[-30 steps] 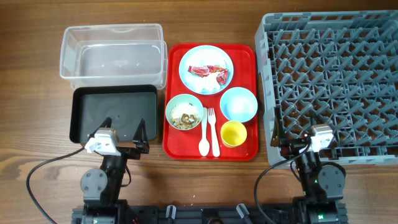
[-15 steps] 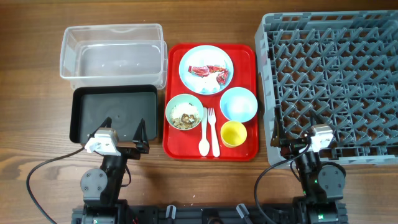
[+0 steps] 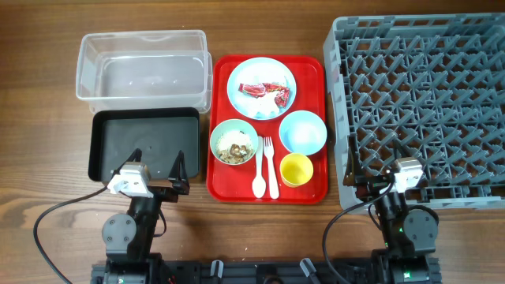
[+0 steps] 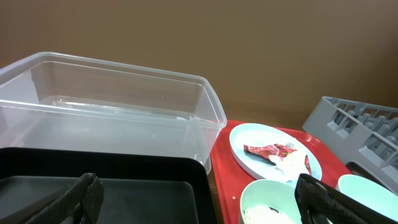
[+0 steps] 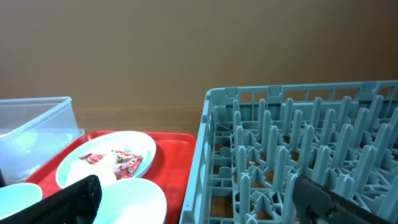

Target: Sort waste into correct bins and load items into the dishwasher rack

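A red-and-white wrapper (image 3: 267, 91) lies on the pale blue plate (image 3: 262, 87) at the back of the red tray (image 3: 316, 71). The pale green bowl (image 3: 233, 142) holds rice-like scraps. The pale blue bowl (image 3: 303, 132), yellow cup (image 3: 297, 170), white spoon (image 3: 258, 168) and fork (image 3: 271, 168) also sit on the tray. The clear tub (image 3: 143, 69) and black tray (image 3: 146, 144) stand at left, the grey rack (image 3: 422, 110) at right. My left gripper (image 3: 158, 160) is open over the black tray's front edge. My right gripper (image 3: 371, 162) is open over the rack's front left corner. Both are empty.
The wooden table edge runs along the front, with both arm bases and their cables there. In the left wrist view the tub (image 4: 112, 106) stands behind the black tray (image 4: 124, 186). In the right wrist view the rack (image 5: 298, 149) fills the right side.
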